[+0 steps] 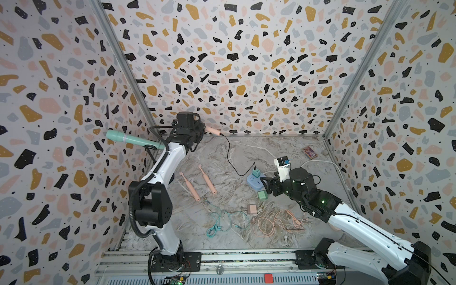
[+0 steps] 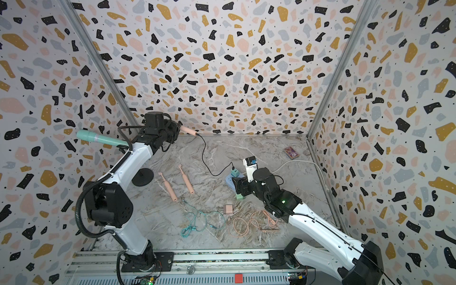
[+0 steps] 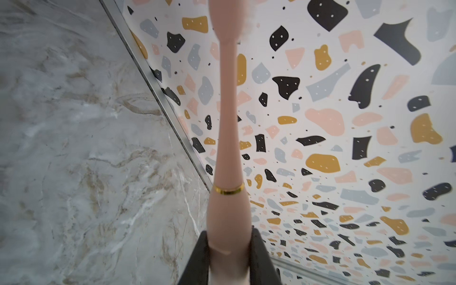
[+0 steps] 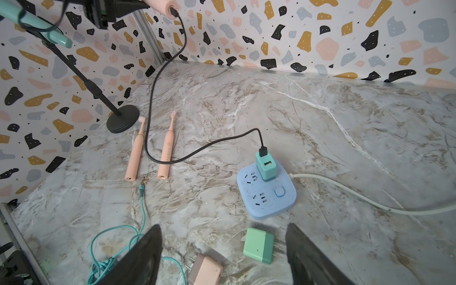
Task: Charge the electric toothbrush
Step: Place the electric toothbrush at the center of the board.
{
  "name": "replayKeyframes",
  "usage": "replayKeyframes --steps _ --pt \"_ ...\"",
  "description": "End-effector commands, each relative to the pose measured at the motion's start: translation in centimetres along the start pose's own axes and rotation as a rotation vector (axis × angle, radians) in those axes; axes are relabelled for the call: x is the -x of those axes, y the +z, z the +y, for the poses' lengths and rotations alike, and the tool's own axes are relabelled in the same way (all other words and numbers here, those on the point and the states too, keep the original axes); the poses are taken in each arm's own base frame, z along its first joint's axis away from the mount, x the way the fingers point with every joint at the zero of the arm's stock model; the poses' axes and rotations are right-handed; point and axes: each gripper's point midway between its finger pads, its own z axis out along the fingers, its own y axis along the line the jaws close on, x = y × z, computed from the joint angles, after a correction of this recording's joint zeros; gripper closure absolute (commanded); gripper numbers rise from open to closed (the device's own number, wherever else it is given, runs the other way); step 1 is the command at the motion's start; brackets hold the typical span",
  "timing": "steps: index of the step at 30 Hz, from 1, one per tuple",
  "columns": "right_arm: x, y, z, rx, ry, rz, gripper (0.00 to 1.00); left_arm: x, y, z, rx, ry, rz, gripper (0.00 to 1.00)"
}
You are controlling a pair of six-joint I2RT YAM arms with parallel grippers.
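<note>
Pink electric toothbrush [image 3: 228,138] is raised near the back wall [image 1: 246,74], clamped in the left gripper [image 3: 228,237]. Its black cable [image 4: 158,81] runs to the teal adapter [image 4: 266,167] plugged into the blue power strip [image 4: 269,197]. The right gripper [image 4: 223,225] gapes empty nearby.

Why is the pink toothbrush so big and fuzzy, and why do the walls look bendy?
Left wrist view: the held toothbrush sits close to the lens, so its brush end and the left pincer blur. Right wrist view: the right pincer looks soft, the power strip sharp. Both top views: the wide lens tilts the walls outward.
</note>
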Motion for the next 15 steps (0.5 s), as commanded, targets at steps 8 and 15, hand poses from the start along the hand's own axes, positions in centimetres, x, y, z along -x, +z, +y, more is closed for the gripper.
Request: replayKeyframes --steps 8,15 --pt "-0.7 0.1 0.2 0.023 0.018 0.023 0.21 1.6 7.5 3.5 0.216 0.205 -0.077 1.0" --pt "-1.9 0.8 0.7 0.053 0.034 0.057 0.21 -0.7 11.7 6.7 0.329 0.361 -0.051 1.0"
